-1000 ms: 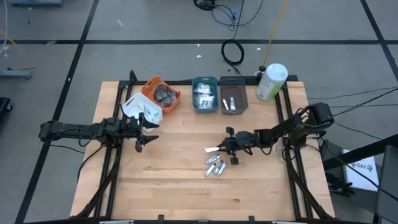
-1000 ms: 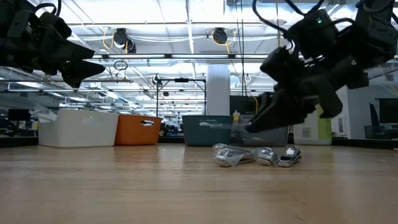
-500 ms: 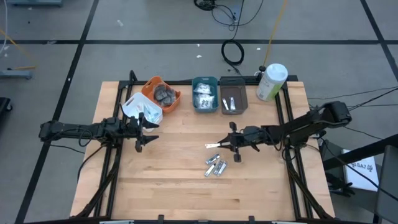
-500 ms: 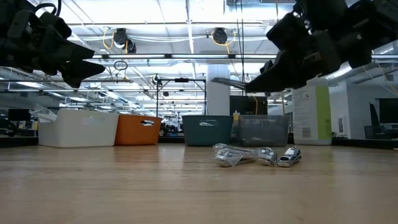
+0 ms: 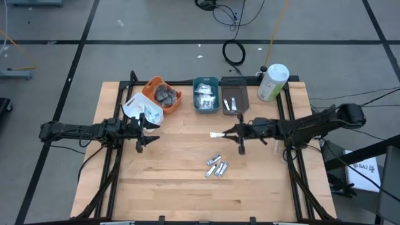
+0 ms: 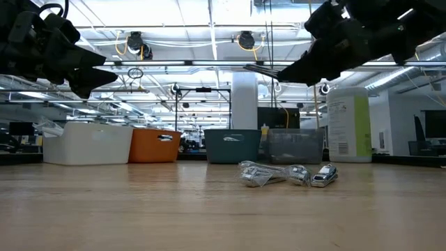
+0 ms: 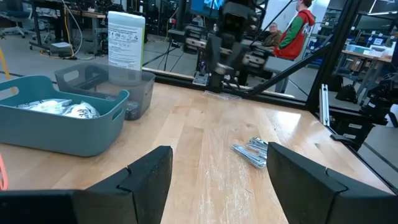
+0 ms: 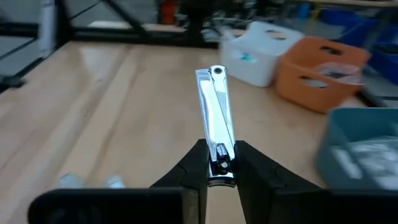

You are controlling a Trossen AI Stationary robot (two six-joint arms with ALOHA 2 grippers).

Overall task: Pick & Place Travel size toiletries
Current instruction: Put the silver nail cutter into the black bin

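Chrome nail clipper sits clenched in the right gripper fingers, aloft just short of the grey bin. Carry it level over that bin before releasing. Left gripper waits, fingers spread, beside the white bin.

White bin, orange bin, teal bin, grey bin and white-green bottle line the table's far edge.

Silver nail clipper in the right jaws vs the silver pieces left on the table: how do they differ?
The shiny silver metal nail clipper is pinched at one end in the right gripper and held above the wooden table; the small silver pieces lie loose on it. The clipper is a single item; the pieces form a cluster. The clipper sits nearer the bins. Both look silver and small.
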